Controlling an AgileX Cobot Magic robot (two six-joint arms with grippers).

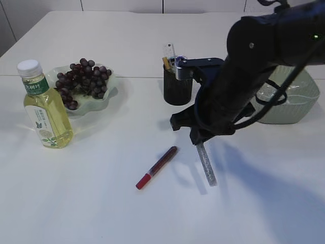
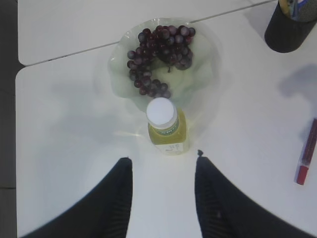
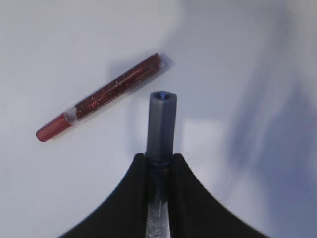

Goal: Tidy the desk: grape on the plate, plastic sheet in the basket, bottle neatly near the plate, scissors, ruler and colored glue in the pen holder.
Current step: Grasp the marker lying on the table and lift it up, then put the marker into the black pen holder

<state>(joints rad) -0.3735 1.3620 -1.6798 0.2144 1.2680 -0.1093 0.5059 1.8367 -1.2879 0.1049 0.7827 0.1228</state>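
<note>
Near the middle of the white table (image 1: 127, 203), the right gripper (image 1: 199, 138) hangs low with its jaws clenched on a silver glue stick (image 1: 206, 162), which points down and slightly right from the fingers, its lower end close to the tabletop; whether it touches I cannot tell. From the right wrist view the same stick (image 3: 161, 124) runs straight out between the two dark fingers (image 3: 124, 198), a blue-grey capped end facing away. Just to its left a red glue stick (image 1: 156, 167) lies flat on the table, slanted, red cap toward the near-left, dark glittery body toward the far-right; it is apart from the silver one. Behind the gripper stands the dark pen holder (image 1: 177, 89), upright, with a ruler (image 1: 170, 52) and other items sticking up from it; the arm covers part of its right side. Far left, the pale green plate (image 1: 112, 81) carries the grape bunch (image 1: 84, 81), and the bottle (image 1: 43, 107) of yellow drink, white cap on, stands upright just beside the plate on its near-left side. The basket (image 1: 297, 96), pale green, sits at the far right, partly behind the arm. Left gripper (image 2: 163, 158) hovers above the bottle with jaws parted and nothing between them.
</note>
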